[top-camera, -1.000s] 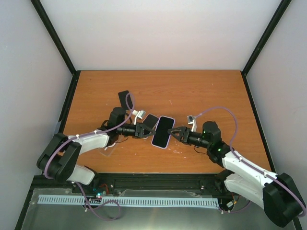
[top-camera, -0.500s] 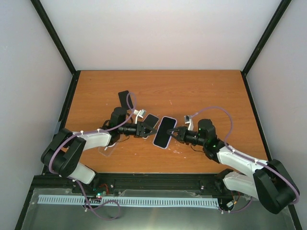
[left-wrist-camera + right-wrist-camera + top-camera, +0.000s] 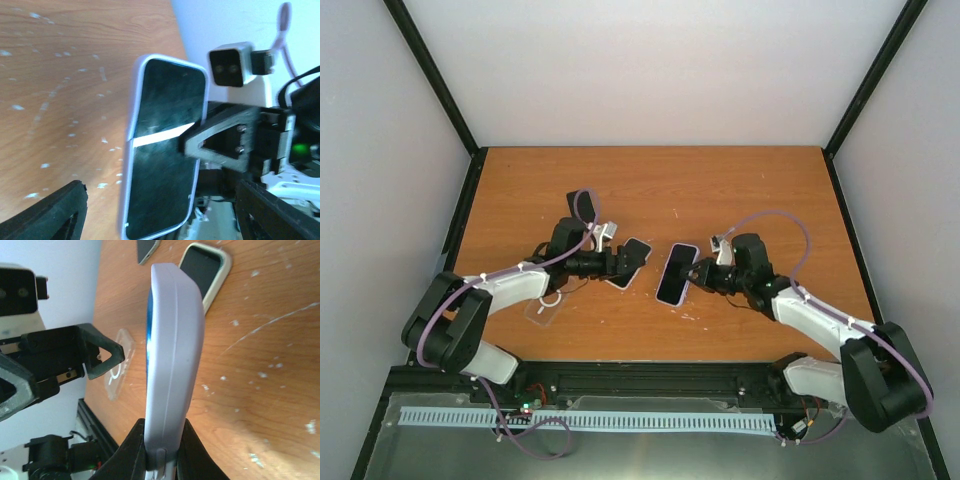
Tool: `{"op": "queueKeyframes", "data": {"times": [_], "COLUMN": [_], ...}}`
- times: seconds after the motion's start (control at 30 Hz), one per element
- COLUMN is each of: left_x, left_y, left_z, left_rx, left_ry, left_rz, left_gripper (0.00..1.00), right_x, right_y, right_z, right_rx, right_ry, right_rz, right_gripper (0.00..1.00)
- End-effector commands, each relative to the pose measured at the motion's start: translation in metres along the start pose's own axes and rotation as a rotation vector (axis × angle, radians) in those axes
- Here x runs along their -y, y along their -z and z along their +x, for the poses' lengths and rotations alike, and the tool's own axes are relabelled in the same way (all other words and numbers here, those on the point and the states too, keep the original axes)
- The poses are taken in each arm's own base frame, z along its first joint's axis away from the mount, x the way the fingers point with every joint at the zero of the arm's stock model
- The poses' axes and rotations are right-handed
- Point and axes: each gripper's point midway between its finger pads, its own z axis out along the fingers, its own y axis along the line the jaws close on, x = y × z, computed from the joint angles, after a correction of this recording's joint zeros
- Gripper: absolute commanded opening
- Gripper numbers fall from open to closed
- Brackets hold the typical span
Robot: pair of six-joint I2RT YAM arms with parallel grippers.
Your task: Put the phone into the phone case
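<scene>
Overhead, right arm: I see the right gripper [image 3: 692,275] clamped on the lavender phone [image 3: 676,273], holding it tilted over the middle of the orange table [image 3: 740,190].
Overhead, left arm: the left gripper [image 3: 620,262] faces the phone from the left without touching it. It sits just beside a cream-rimmed dark slab [image 3: 636,250] that lies flat.
Overhead, case: the clear phone case [image 3: 545,306] lies flat on the wood just beside the left forearm, well apart from the phone.
Left wrist, own claw: my two black fingers [image 3: 50,220] sit at the bottom corners of the frame, spread wide with nothing between them.
Left wrist, phone: the dark screen faces me, a bright streak across it. The right gripper's grey fingers pinch one long edge at mid-length.
Right wrist, grip: I see the phone edge-on, with black fingers [image 3: 131,450] pressed against both of its faces.
Right wrist, beyond: the cream-rimmed slab lies past the phone's tip. I cannot tell whether it is a second case or a handset. The clear case lies near the left gripper's parted fingers.
</scene>
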Motion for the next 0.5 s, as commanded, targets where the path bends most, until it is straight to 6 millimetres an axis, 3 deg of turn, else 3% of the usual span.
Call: {"op": "queueKeyframes", "data": {"times": [0.0,0.33,0.47], "left_x": [-0.046,-0.101,-0.113], "left_y": [0.014,0.012,0.007], "left_z": [-0.023,-0.031,-0.026], "left_rx": [0.084,0.094,0.066], "left_ry": [-0.005,0.037,0.04], "left_rz": [-0.275,-0.508,-0.528], "left_gripper": [0.89,0.91,0.91], "right_x": [0.009,0.06,0.073], "right_y": [0.0,-0.018,-0.024], "right_z": [-0.014,-0.038,-0.042], "right_rx": [-0.039,-0.093,-0.108], "right_ry": [0.064,0.007,-0.002], "right_rz": [0.058,0.162,0.193], "right_gripper": [0.06,0.11,0.15]}}
